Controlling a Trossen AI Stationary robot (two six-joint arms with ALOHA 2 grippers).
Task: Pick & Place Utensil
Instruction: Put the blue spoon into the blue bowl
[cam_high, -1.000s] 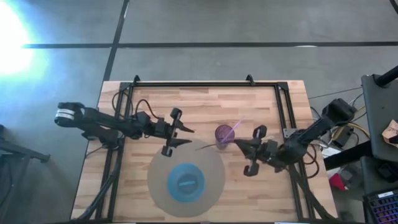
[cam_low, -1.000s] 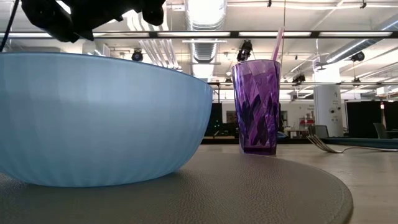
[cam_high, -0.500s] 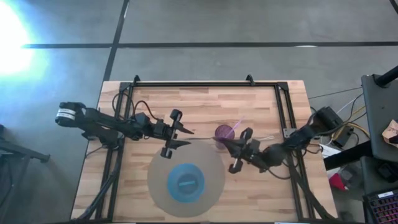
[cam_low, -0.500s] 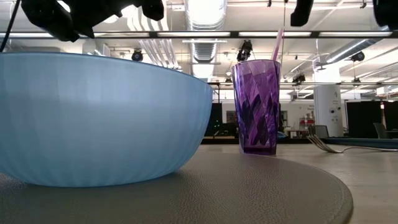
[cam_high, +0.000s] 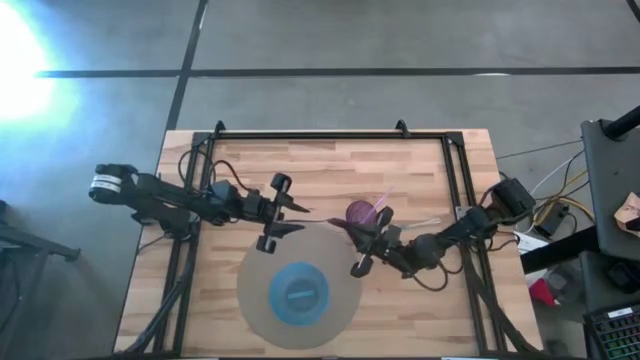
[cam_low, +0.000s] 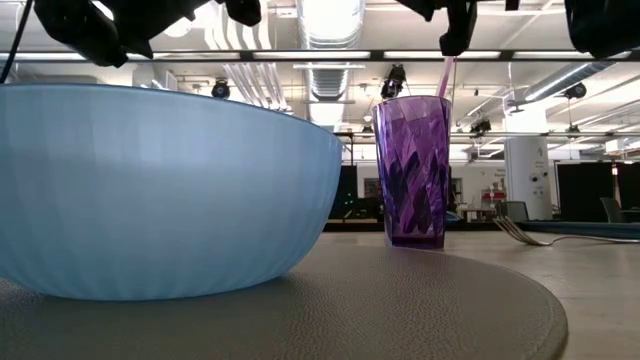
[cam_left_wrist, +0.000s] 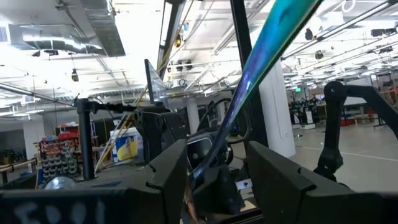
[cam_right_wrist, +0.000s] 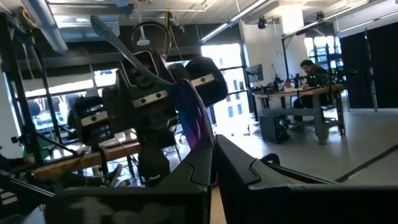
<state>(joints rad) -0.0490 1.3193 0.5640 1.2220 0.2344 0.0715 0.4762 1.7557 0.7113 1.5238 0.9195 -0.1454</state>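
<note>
Both arms hover over the grey mat (cam_high: 345, 262), the left gripper (cam_high: 283, 211) part open near a shiny utensil (cam_left_wrist: 261, 59), the right gripper (cam_high: 362, 243) clamping that utensil (cam_right_wrist: 194, 121).

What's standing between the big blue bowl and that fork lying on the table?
In the low view, the purple cup, with a pink straw in it, stands between the blue bowl and the fork.
</note>
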